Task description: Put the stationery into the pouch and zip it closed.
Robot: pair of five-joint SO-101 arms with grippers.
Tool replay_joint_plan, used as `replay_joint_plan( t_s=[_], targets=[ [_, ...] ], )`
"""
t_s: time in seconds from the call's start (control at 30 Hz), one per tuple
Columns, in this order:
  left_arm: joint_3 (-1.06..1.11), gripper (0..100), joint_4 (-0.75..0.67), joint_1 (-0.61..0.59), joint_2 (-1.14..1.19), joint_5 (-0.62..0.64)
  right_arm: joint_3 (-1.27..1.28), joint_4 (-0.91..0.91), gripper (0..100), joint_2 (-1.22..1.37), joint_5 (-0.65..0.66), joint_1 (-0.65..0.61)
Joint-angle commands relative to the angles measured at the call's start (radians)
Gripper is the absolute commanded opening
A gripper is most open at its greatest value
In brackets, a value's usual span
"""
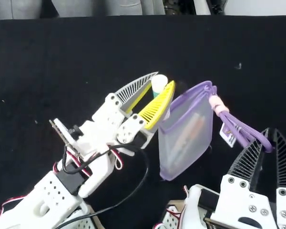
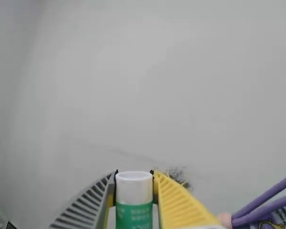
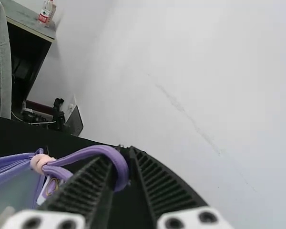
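A translucent purple pouch [image 1: 187, 131] hangs above the black table, its mouth at the top and stationery visible inside. Its purple strap [image 1: 243, 130] runs to my right gripper [image 1: 270, 137], which is shut on the loop; in the right wrist view the strap [image 3: 86, 155] curls between the black fingers [image 3: 81, 183]. My left gripper [image 1: 155, 90], with one grey and one yellow finger, is shut on a glue stick [image 1: 158, 85] with a white cap and green label, held at the pouch's upper left edge. The left wrist view shows the glue stick [image 2: 133, 198] upright between the fingers.
The black table [image 1: 62, 57] spreads around both arms. The left arm's white body and cables [image 1: 86, 157] fill the lower left. A tag [image 1: 227, 135] dangles by the strap. Grey fabric shows beyond the table's far edge.
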Motion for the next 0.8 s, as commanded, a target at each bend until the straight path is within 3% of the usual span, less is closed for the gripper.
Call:
replay_joint_plan(
  t_s=[0.0, 0.3, 0.47, 0.77],
  targets=[
    [-0.002, 3, -0.014, 0.079, 0.041, 0.002, -0.018, 0.005, 1.1, 0.004, 0.009, 0.008],
    [0.021, 3, -0.017, 0.088, 0.135, 0.008, -0.018, 0.005, 1.1, 0.004, 0.009, 0.008],
    [-0.061, 3, -0.092, 0.091, 0.14, 0.002, -0.018, 0.005, 1.1, 0.004, 0.012, 0.008],
    [-0.145, 3, -0.094, 0.096, 0.152, 0.009, -0.018, 0.006, 1.1, 0.002, 0.011, 0.006]
  ],
)
